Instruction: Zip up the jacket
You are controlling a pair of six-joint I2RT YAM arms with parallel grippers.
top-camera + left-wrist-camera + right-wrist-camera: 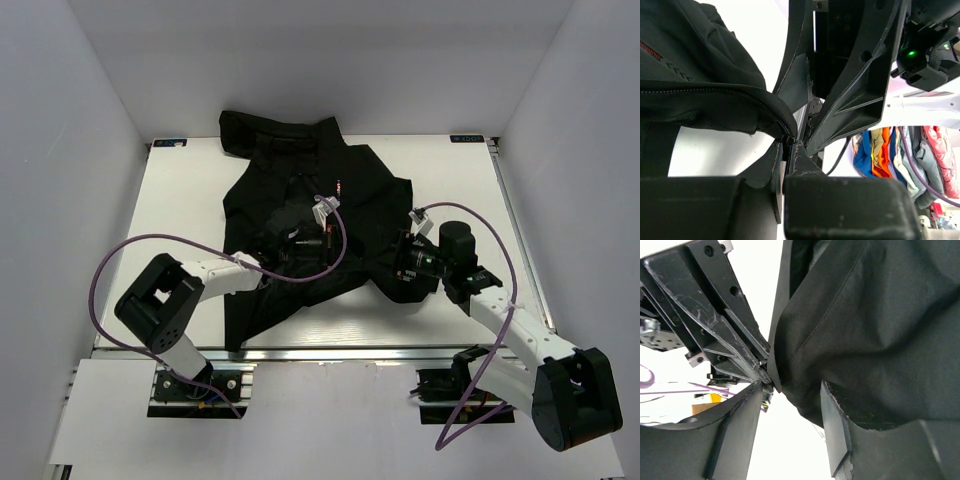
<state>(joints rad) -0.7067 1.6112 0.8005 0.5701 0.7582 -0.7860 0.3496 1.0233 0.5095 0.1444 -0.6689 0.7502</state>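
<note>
The black jacket [290,185] lies spread on the white table [185,200], collar at the far side. My left gripper [303,243] is over its lower middle. In the left wrist view the zipper track [715,91] runs along a folded edge to my left gripper [789,145], whose jaws are shut on the end of that edge. My right gripper [397,262] is at the jacket's right hem. Its jaws stand open in the right wrist view, with my right gripper [790,390] at a hanging fold of the jacket [870,330]. The two grippers' tips nearly meet.
Purple cables [130,250] loop from both arms over the table. White walls enclose the back and both sides. A metal rail [330,353] runs along the near table edge. A pile of colourful cloth [890,155] lies beyond the table in the left wrist view.
</note>
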